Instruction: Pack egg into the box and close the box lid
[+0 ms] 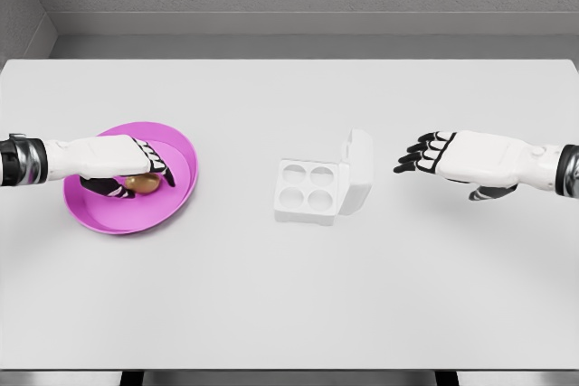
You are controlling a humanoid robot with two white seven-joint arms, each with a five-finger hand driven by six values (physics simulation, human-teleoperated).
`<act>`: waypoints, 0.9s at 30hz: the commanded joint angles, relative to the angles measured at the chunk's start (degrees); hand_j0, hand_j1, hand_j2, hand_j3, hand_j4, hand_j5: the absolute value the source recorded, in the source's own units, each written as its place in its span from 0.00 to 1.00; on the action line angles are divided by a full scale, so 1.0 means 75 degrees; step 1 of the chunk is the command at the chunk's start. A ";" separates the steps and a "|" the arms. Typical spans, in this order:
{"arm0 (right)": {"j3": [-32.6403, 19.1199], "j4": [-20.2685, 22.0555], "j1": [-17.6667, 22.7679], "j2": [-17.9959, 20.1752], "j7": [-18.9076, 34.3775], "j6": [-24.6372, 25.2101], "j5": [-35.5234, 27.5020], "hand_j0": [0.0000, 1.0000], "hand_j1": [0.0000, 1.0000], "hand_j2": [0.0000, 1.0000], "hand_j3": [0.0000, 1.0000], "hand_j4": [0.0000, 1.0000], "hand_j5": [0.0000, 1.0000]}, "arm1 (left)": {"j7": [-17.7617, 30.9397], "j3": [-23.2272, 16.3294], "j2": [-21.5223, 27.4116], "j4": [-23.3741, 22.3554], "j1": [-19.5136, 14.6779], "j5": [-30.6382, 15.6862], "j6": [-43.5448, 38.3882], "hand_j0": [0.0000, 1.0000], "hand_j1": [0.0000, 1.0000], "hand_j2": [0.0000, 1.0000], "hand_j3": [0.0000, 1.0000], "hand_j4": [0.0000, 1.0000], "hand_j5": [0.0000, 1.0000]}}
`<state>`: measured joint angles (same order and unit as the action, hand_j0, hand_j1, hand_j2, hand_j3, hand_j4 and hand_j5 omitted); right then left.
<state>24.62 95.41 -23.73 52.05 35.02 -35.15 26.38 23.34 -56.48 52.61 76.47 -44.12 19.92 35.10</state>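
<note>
1. The left hand [122, 162] reached in from the left side and lay over the pink bowl [181, 146]. Its fingers curled down around the brown egg [141, 183], which sat inside the bowl directly under the palm; if the grip was really tight, I cannot tell.
2. The right hand [461, 156] hovered above the white table [289, 305] on the right, its fingers spread loosely and holding nothing, pointing toward the box.
3. The white egg box [312, 191] stood between the two hands, well apart from the bowl. Its four cups were empty and its lid [358, 167] stood open, raised on the right side.
4. No writing or label could be read on any object.
</note>
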 commanded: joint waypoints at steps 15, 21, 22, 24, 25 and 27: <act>-0.0013 0.0017 0.0035 0.0033 -0.0003 0.0020 -0.0048 1.00 1.00 1.00 1.00 1.00 1.00 | 0.0098 -0.0133 0.0004 0.0035 -0.0047 -0.0043 -0.0014 0.38 0.38 0.38 0.38 0.38 0.38; -0.0014 0.0017 0.0059 0.0045 -0.0003 0.0020 -0.0048 1.00 1.00 1.00 1.00 1.00 1.00 | 0.0052 -0.0122 -0.0019 0.0093 -0.0211 -0.0137 -0.0014 0.38 0.38 0.38 0.38 0.38 0.38; -0.0014 0.0017 0.0059 0.0057 -0.0003 0.0020 -0.0048 1.00 1.00 1.00 1.00 1.00 1.00 | 0.0040 -0.0122 -0.0078 0.0093 -0.0223 -0.0172 -0.0014 0.36 0.36 0.36 0.36 0.36 0.36; -0.0014 0.0017 0.0059 0.0045 -0.0003 0.0020 -0.0048 1.00 1.00 1.00 1.00 1.00 1.00 | 0.0040 -0.0122 -0.0136 0.0105 -0.0328 -0.0301 -0.0014 0.35 0.35 0.35 0.35 0.35 0.35; -0.0014 0.0017 0.0059 0.0057 -0.0003 0.0020 -0.0048 1.00 1.00 1.00 1.00 1.00 1.00 | 0.0028 -0.0110 -0.0148 0.0105 -0.0398 -0.0383 -0.0014 0.35 0.35 0.35 0.35 0.35 0.35; -0.0014 0.0017 0.0059 0.0068 -0.0003 0.0020 -0.0048 1.00 1.00 1.00 1.00 1.00 1.00 | 0.0028 -0.0110 -0.0417 0.0105 -0.0457 -0.0395 -0.0014 0.35 0.35 0.35 0.35 0.35 0.35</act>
<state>24.54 95.53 -23.29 52.43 35.02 -35.15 26.29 23.65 -57.40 50.58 77.16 -47.90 17.83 35.11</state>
